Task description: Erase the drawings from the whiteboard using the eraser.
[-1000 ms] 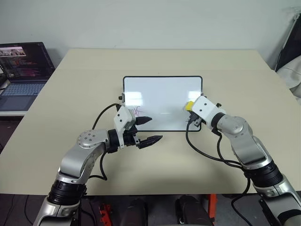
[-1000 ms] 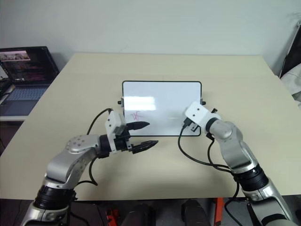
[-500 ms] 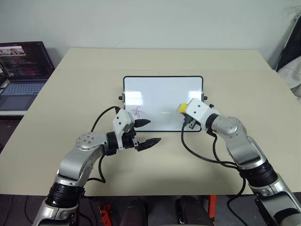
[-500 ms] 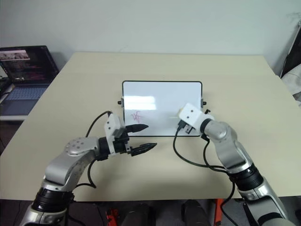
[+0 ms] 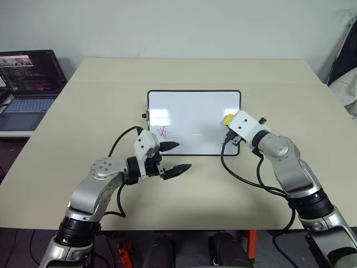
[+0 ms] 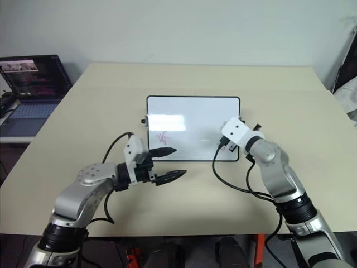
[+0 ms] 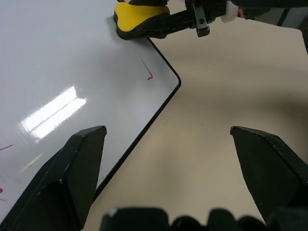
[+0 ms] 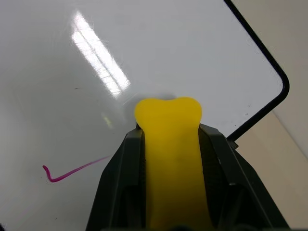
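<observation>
Right wrist view: the right gripper [image 8: 168, 159] is clamped tight on the eraser [image 8: 169, 139], its two black fingers pressed against the yellow block's sides, and the block's rounded tip sits on the glossy surface of the whiteboard [image 8: 144, 43]. A short pink hooked stroke [image 8: 72, 171] lies on the board beside the tip, apart from it. The board's black frame curves round a corner close to the gripper, with bare tabletop [image 8: 288, 38] just past it.

In the left eye view the eraser [image 5: 228, 119] shows as a yellow spot at the board's right side, near the right edge of the frame. The left gripper [image 5: 174, 157] hangs at the board's near left corner, fingers spread wide and holding nothing; one fingertip reaches over the board's lower edge while the other lies over the tabletop. The purple-pink squiggle [image 5: 162, 132] sits just beyond that gripper, on the left part of the board.

The middle of the whiteboard is bare between the two grippers. The tabletop is open around the board on all sides. A laptop [image 5: 25, 84] stands on a separate surface, well off to the left.
</observation>
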Robot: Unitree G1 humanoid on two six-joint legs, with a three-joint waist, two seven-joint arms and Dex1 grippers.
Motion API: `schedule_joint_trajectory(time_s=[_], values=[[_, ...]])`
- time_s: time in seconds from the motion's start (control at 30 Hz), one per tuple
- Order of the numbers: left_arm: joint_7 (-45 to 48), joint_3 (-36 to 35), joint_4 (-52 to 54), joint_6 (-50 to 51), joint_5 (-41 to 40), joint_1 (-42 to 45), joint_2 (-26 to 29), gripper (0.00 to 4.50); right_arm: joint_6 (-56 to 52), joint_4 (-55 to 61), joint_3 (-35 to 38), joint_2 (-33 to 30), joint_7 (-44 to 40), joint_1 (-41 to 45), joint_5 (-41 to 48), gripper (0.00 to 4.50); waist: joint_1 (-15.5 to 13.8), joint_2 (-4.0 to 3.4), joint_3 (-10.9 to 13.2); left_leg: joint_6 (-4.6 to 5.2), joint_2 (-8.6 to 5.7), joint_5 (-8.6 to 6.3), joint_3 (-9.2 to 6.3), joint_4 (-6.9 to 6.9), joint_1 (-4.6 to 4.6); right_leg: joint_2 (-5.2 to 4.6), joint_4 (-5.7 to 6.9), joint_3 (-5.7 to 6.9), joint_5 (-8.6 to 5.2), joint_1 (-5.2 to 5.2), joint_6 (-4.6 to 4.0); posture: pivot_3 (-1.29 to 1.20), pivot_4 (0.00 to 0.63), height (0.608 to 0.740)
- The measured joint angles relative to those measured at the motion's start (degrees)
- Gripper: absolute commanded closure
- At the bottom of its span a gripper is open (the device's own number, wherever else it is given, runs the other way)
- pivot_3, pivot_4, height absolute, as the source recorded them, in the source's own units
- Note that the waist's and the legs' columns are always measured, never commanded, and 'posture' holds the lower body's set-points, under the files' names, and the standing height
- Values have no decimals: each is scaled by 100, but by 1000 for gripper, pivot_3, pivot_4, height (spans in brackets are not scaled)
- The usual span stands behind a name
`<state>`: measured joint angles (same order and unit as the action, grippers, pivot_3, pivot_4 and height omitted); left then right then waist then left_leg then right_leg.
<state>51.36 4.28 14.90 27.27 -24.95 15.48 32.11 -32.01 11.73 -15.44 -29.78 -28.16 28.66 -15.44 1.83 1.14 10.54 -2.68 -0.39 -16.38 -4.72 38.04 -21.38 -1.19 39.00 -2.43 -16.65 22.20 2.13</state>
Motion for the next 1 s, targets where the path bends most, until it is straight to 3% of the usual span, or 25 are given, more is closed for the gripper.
schedule_joint_trajectory(time_s=[0.3,0.5,0.77,1.0], values=[[-12,-42,25,-2,-103,-12,-54,0,-103,134,236,186,-165,-172,246,3356,8,0,0,0,4,0,2,-2,2,0,1,-4,1,1,0,0,150,740],[-53,-292,62,-192,-136,-321,42,0,-184,845,1128,401,-369,-444,1196,3356,-2,-1,1,1,4,-1,-5,-10,-18,-4,-13,1,-4,14,-1,0,150,740],[70,-454,311,-415,-141,-694,279,0,-222,2050,1615,-51,-1139,-2366,2357,3356,-45,-3,2,1,-2,-3,-18,-7,-36,-13,-31,2,-5,14,-1,0,150,740],[357,-194,375,-530,-46,-737,407,0,-441,2433,1642,-605,-1306,-3066,2613,3356,11,-3,2,1,6,-2,6,-8,-1,2,-7,-5,-7,2,0,0,150,740]])
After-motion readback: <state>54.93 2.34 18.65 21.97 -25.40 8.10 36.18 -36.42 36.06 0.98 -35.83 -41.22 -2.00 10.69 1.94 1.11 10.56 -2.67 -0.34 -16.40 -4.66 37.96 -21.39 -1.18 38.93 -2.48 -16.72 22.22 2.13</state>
